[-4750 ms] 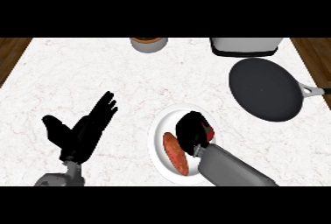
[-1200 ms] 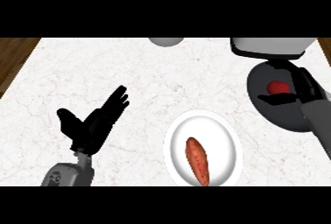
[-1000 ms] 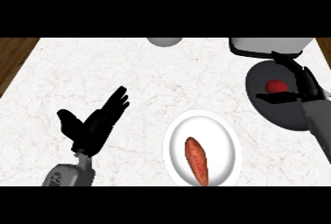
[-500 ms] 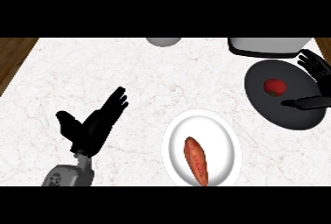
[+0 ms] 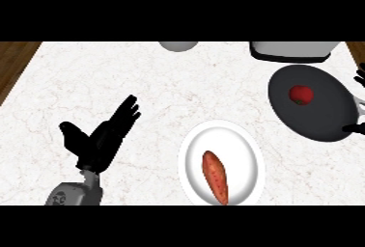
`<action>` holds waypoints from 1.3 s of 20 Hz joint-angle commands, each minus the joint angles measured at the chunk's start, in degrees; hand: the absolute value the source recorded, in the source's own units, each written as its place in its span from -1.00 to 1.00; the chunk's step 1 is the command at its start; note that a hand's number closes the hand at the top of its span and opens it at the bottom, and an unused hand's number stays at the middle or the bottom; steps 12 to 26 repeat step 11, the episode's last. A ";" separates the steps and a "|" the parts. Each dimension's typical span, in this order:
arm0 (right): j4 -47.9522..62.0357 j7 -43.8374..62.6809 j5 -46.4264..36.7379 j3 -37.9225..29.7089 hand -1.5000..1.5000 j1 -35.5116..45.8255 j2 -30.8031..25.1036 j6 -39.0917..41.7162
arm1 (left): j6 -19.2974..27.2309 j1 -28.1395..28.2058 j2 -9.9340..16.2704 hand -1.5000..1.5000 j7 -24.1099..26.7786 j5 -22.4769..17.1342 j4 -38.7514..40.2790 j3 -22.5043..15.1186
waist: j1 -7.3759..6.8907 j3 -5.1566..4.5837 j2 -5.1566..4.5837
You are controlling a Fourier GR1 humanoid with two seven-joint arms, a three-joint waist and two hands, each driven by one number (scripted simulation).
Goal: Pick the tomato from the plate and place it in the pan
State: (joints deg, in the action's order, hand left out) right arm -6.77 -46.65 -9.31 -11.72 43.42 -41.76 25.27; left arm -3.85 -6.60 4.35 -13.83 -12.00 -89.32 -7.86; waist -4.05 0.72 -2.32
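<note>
One tomato lies inside the dark pan, right of the white plate, whose left side has the empty left hand held open above the table.

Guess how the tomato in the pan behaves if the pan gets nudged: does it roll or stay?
The tomato looks round and smooth, so it would probably roll rather than slide. It sits loose on the flat dark floor of the pan, with nothing against it, so the rim is likely the only stop. Its glossy skin suggests it could be slippery in the fingers.
</note>
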 commanded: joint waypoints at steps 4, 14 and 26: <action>-2.13 -8.31 -0.11 0.72 -1.00 -4.35 -2.95 12.36 | 0.25 -0.06 0.06 0.00 -0.67 -0.04 -0.49 0.17 | 0.65 0.14 0.24; -4.53 -8.03 0.28 1.54 -1.00 -5.63 -4.67 15.59 | -0.30 0.16 -0.22 0.00 0.74 0.13 0.62 0.03 | 0.94 0.07 0.43; -4.53 -8.03 0.28 1.54 -1.00 -5.63 -4.67 15.59 | -0.30 0.16 -0.22 0.00 0.74 0.13 0.62 0.03 | 0.94 0.07 0.43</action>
